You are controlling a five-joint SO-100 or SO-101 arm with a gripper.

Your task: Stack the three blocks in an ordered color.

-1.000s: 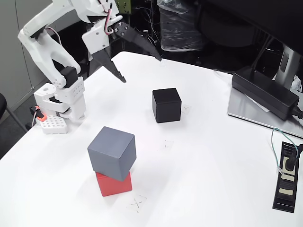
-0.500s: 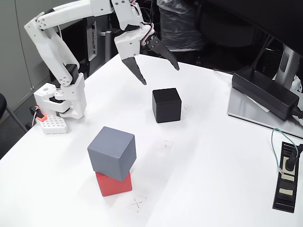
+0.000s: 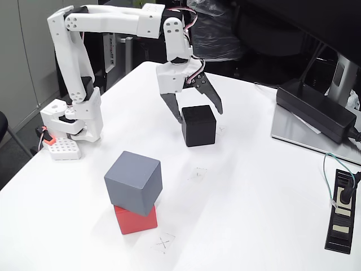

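Black block [image 3: 198, 125] sits at table centre, 1 o'clock from grey block [image 3: 133, 182] resting on red block [image 3: 135, 220] | gripper [image 3: 197, 111] has swung down over it, fingers spread wide, holding nothing | grasp looks next

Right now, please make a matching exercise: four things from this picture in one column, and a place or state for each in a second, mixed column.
Things:
1. grey cube
2. red cube
3. black cube
4. gripper

Places or states:
A. open, fingers on either side of a cube
B. at the bottom of the stack
C. alone on the table
D. resting on another cube

Pairs: 1-D, 2-B, 3-C, 4-A
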